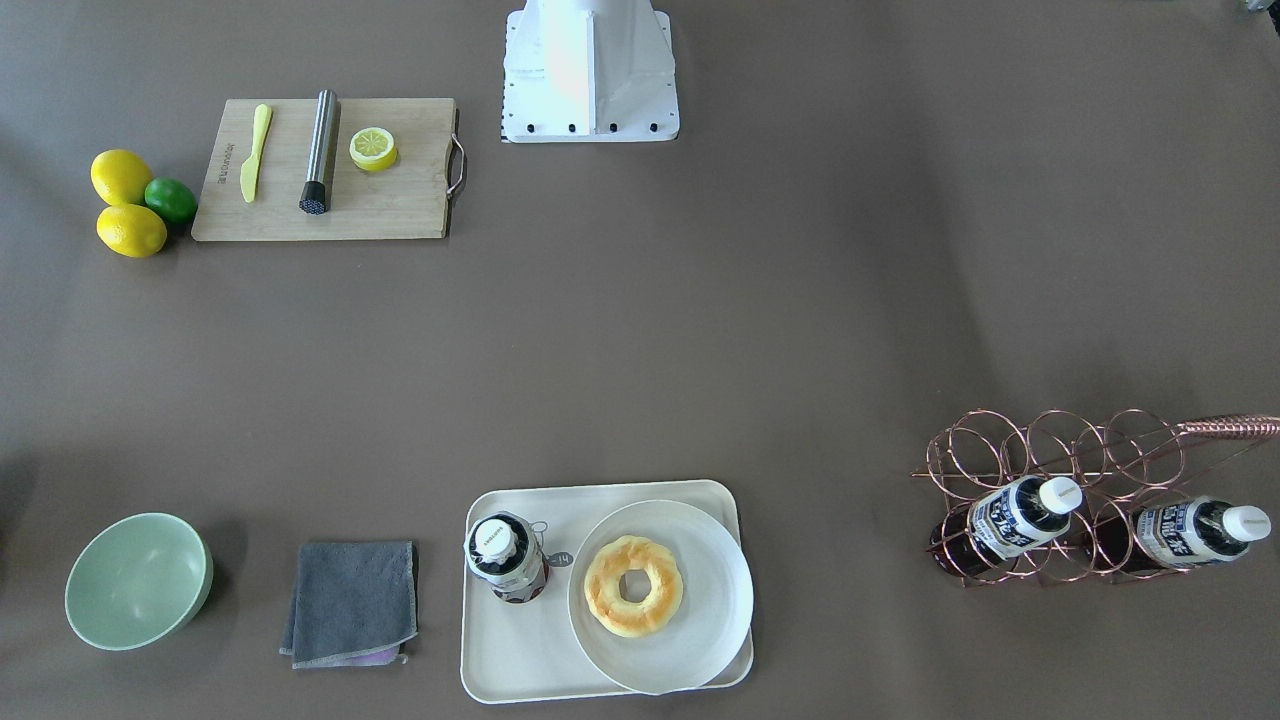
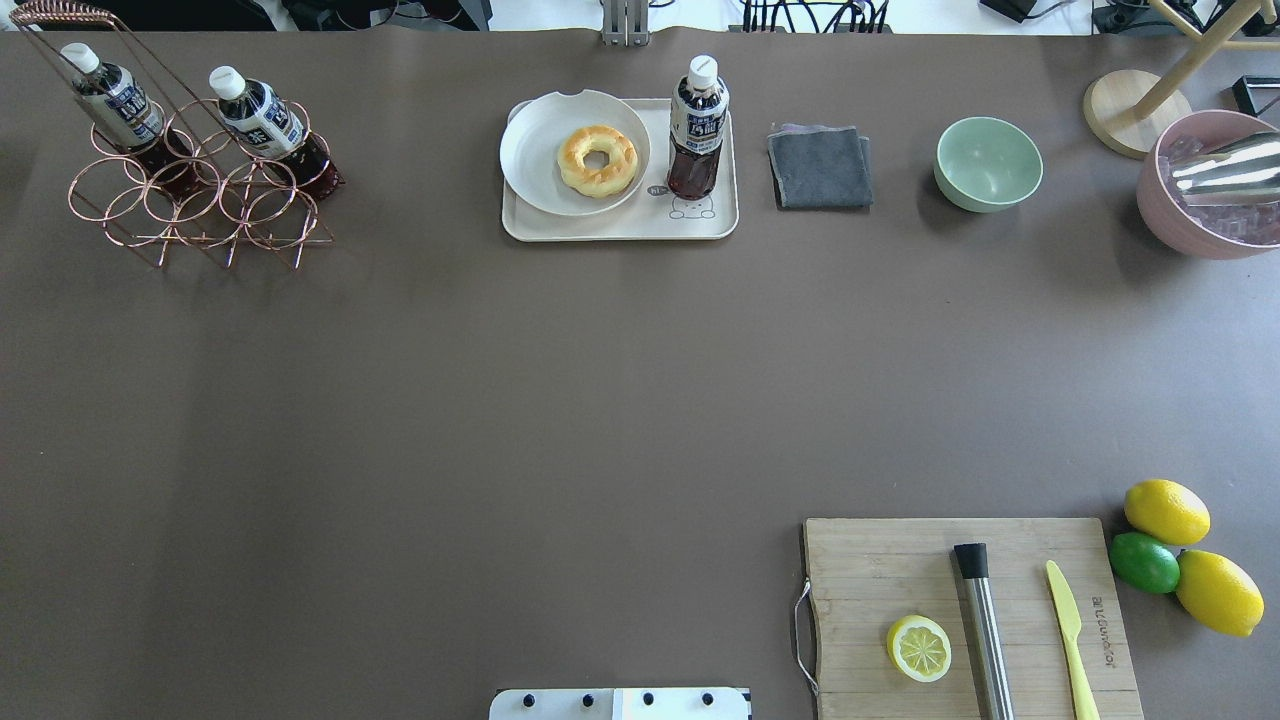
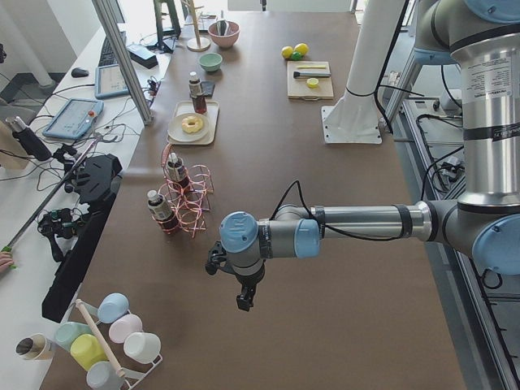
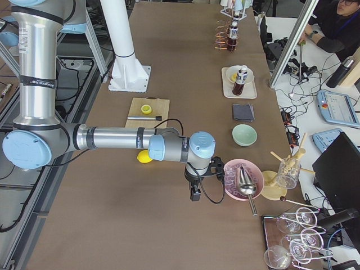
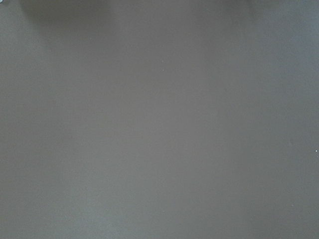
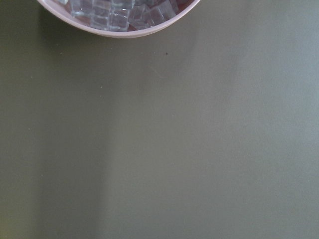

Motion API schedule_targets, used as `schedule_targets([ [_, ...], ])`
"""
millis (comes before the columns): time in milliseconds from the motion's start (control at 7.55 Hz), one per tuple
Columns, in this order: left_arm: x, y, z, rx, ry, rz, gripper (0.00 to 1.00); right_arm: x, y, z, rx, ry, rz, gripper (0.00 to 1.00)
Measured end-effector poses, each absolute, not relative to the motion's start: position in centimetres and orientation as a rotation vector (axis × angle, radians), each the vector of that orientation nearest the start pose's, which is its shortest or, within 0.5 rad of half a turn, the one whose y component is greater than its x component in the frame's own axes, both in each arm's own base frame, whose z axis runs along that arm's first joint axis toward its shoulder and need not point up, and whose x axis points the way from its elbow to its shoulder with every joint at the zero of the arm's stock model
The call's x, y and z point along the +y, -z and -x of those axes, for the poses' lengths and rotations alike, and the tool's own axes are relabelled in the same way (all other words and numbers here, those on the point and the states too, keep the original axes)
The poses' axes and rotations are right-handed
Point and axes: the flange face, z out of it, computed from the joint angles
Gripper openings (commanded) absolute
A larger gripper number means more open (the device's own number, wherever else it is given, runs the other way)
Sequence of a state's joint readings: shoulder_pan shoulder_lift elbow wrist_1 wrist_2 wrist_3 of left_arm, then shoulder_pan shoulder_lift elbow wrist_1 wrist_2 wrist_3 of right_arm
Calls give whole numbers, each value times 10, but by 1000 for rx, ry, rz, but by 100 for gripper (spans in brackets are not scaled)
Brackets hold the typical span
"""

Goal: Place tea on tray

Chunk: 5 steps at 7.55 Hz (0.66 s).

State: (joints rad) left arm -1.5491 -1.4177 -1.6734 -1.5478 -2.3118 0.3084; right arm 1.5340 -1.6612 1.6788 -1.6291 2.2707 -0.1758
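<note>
A tea bottle (image 2: 697, 130) with a white cap stands upright on the cream tray (image 2: 620, 228), next to the bear drawing; it also shows in the front view (image 1: 507, 557) on the tray (image 1: 520, 650). Two alike bottles (image 2: 262, 118) (image 2: 112, 100) lean in a copper wire rack (image 2: 190, 205). My left gripper (image 3: 244, 301) hangs over bare table at the robot's left end, far from the tray. My right gripper (image 4: 195, 195) hangs beside the pink ice bowl (image 4: 242, 180). Both show only in the side views, so I cannot tell whether they are open or shut.
A round white plate (image 2: 530, 150) with a doughnut (image 2: 597, 160) sits on the tray. A grey cloth (image 2: 820, 166), a green bowl (image 2: 988, 163), a cutting board (image 2: 890, 570) with a lemon half, muddler and knife, and lemons with a lime (image 2: 1145, 562) lie on the robot's right side.
</note>
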Motion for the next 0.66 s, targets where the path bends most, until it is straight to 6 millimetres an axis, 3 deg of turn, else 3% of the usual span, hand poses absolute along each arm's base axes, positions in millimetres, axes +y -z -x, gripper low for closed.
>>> schedule_targets([
  [662,-422,-683,57,746,-286,-37,99,-454,-651,-52,-702,194,-25,100],
])
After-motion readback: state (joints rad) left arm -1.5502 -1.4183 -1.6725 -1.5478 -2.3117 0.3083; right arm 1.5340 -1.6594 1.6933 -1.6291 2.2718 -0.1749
